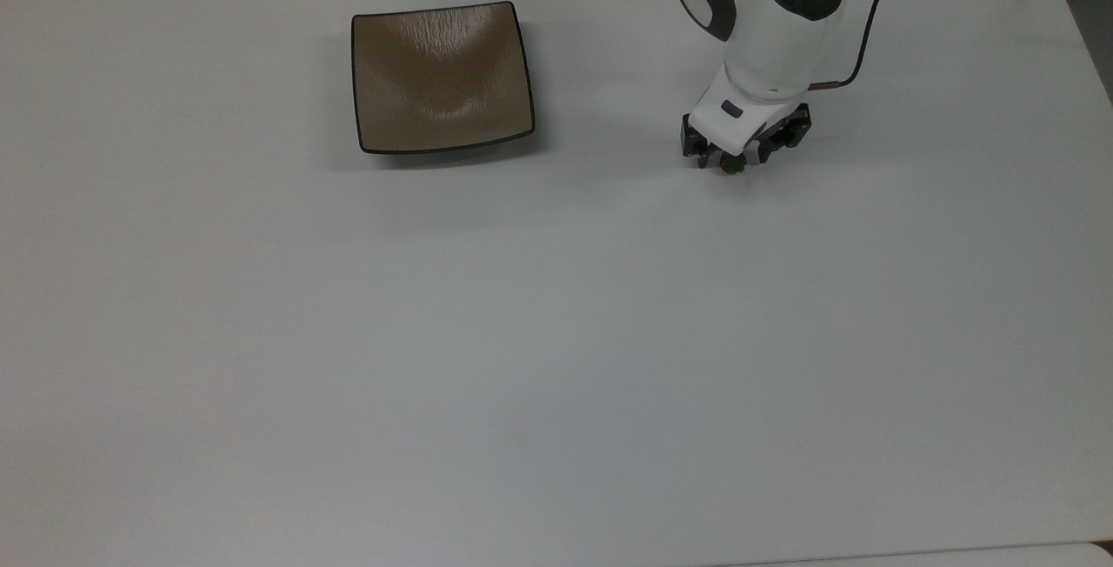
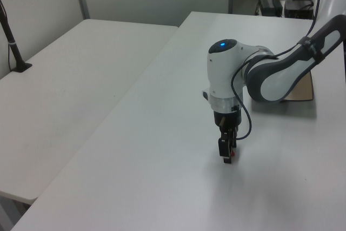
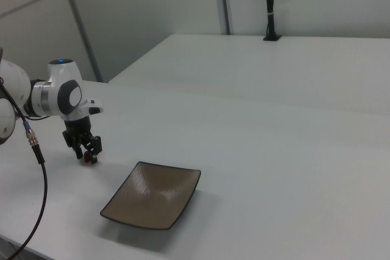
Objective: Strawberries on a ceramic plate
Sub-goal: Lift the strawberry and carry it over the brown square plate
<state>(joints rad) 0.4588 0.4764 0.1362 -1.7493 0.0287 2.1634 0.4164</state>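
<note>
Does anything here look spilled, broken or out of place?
Nothing stands out. The plate sits flat and bare on the white table, with no cracks or spills to be seen. The gripper is down at the table around the strawberry, which looks whole. The only clutter is some food beyond the table's far edge.

A white table [image 1: 522, 332] carries a glossy tan-brown ceramic plate [image 1: 441, 76] with a thin dark rim and fine streaks. The arm [image 1: 778, 19] is white with dark grey bands and a glowing blue light, ending in a black gripper [image 1: 729, 160]. The strawberry [image 1: 733, 166] shows dark red with green.
</note>
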